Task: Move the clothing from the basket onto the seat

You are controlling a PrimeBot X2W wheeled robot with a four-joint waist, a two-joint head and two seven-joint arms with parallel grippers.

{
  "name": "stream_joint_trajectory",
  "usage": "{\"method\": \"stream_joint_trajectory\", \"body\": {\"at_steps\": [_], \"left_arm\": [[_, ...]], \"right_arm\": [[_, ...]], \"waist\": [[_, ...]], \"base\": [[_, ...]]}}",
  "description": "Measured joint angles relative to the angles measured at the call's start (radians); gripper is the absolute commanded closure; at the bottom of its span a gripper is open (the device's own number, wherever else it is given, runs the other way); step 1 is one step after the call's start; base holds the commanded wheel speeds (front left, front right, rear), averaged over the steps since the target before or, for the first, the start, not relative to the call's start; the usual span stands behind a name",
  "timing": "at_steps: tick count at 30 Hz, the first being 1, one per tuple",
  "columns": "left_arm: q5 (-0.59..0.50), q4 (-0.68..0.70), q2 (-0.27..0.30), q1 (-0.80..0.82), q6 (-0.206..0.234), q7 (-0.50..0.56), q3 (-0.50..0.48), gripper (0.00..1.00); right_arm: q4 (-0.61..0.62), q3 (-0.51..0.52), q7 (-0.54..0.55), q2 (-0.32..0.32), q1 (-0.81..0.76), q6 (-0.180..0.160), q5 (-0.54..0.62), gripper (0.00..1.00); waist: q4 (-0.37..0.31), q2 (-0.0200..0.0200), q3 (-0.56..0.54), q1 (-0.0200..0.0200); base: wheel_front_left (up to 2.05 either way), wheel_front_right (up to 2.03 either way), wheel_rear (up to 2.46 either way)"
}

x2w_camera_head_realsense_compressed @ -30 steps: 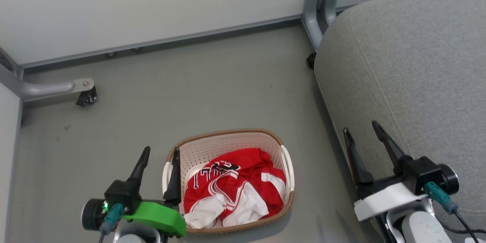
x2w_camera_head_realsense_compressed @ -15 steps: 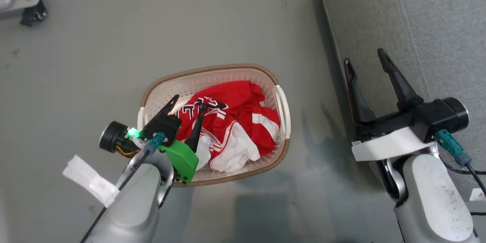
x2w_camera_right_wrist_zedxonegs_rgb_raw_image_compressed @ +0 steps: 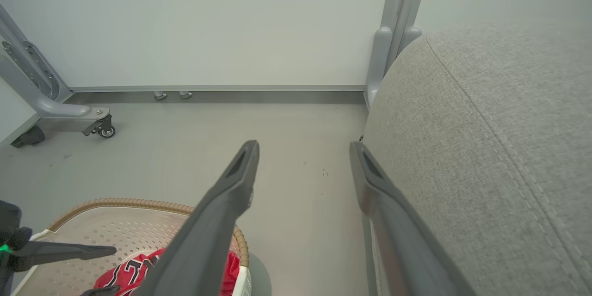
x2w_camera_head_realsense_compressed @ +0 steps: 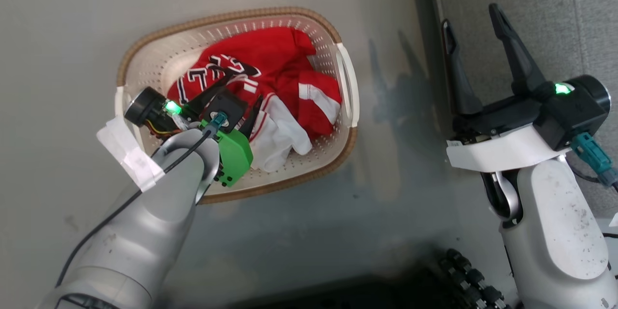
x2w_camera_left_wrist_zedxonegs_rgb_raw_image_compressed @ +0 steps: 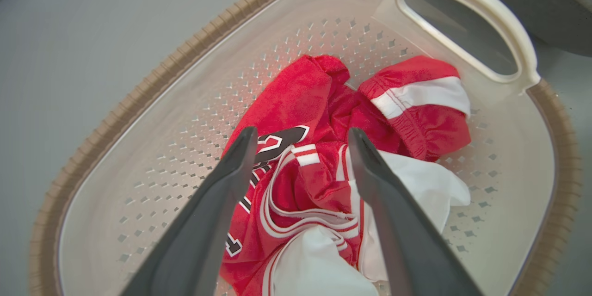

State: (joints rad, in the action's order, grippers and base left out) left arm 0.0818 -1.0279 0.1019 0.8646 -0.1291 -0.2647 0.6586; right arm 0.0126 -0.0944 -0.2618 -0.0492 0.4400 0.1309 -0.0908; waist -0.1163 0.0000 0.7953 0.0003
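- Left gripper (x2w_camera_head_realsense_compressed: pixel 241 91): lowered inside the basket (x2w_camera_head_realsense_compressed: pixel 159 65), fingers spread. A bunched red-and-white fold is seen between the 2 fingers in the left wrist view. Whether the tips touch the cloth cannot be told; nothing is pinched.
- Green housing (x2w_camera_head_realsense_compressed: pixel 235 152) and a lit green lamp are noted on the left wrist, over the basket's near rim.
- Right gripper (x2w_camera_head_realsense_compressed: pixel 470 17): held empty in the air, fingers wide apart, over the strip of floor (x2w_camera_head_realsense_compressed: pixel 72 34) along the seat's left edge.
- Clothing (x2w_camera_head_realsense_compressed: pixel 270 53): all of it is in the basket, crumpled in 1 heap. The heap lies from the middle to the right-handle end; the far-left corner is left as bare perforated wall. Black lettering is turned up on the far-left part of the heap, white panels lie toward the near rim, and a white-banded red hem lies by the right handle.
- Basket: set on the floor, left of the seat (x2w_camera_head_realsense_compressed: pixel 555 19) and apart from it.
- Seat: grey fabric, stitched seam visible, no garment on the part seen.
- Beyond, in the right wrist view: a pale wall (x2w_camera_right_wrist_zedxonegs_rgb_raw_image_compressed: pixel 208 23) and a grey castered frame (x2w_camera_right_wrist_zedxonegs_rgb_raw_image_compressed: pixel 99 125) at the floor's far-left corner.
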Motion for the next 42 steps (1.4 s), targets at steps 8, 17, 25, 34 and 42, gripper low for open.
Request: {"method": "stream_joint_trajectory", "body": {"at_steps": [8,17,25,34,42], "left_arm": [[0.006,-0.126,0.018,0.105,0.000,0.000,0.043,0.00],[-0.003,-0.219,0.017,0.200,0.034,0.024,0.051,0.00],[-0.005,-0.247,0.049,0.236,0.105,0.089,0.059,0.00],[0.016,-0.256,0.059,0.242,0.120,0.103,0.059,1.00],[0.037,-0.258,0.037,0.227,0.131,0.047,0.059,1.00]], "right_arm": [[0.066,-0.049,0.000,0.000,0.054,0.000,-0.006,0.00],[0.131,-0.091,0.000,0.000,0.106,0.000,-0.006,0.00],[0.166,-0.117,0.000,0.000,0.130,0.000,-0.019,0.00],[0.163,-0.122,0.000,0.000,0.134,0.000,-0.034,0.00],[0.139,-0.116,0.000,0.000,0.133,0.000,-0.039,0.00]], "waist": [[-0.047,0.0000,0.128,0.0000],[-0.091,0.0000,0.239,-0.0001],[-0.119,0.0000,0.310,-0.0002],[-0.144,0.0000,0.334,-0.0002],[-0.140,0.0000,0.287,-0.0002]], "base": [[0.00,0.00,0.00],[0.00,0.00,0.00],[0.00,0.00,0.00],[0.00,0.00,0.00],[0.00,0.00,0.00]]}}
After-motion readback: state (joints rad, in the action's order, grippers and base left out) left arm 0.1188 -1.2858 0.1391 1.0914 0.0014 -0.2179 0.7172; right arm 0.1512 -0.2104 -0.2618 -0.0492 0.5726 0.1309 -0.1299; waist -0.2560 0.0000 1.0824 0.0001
